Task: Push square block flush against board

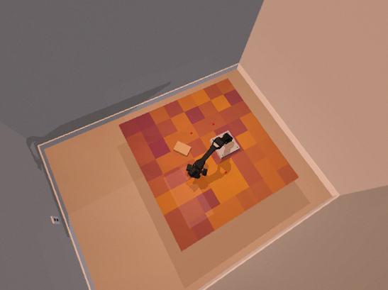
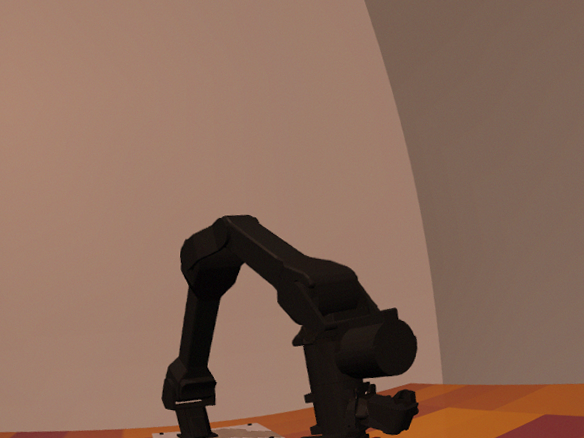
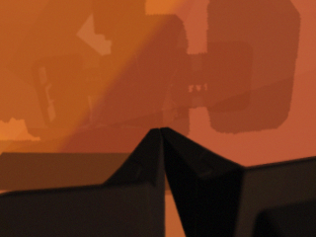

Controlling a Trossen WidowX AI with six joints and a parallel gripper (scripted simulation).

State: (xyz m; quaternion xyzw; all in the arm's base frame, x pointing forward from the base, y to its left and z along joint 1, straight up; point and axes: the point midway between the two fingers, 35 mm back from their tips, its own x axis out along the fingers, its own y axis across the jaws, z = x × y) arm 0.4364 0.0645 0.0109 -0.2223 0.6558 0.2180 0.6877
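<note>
From above you look down into a boxed-in room. The floor (image 1: 109,228) is a plain tan, edged by a pale raised border (image 1: 282,121) along the walls. In the middle lies a checkered mat (image 1: 183,226) of orange, rust and dark red squares, set at an angle to your view. Two walls are dark grey (image 1: 91,26); the other two are a warm beige (image 1: 335,84). A small white socket plate (image 1: 55,219) sits low on the grey wall at the left. Light falls from one side, throwing a long shadow (image 1: 117,110) up the grey wall. In the side view, the beige wall (image 2: 160,99) meets a darker brown one (image 2: 518,175).
</note>
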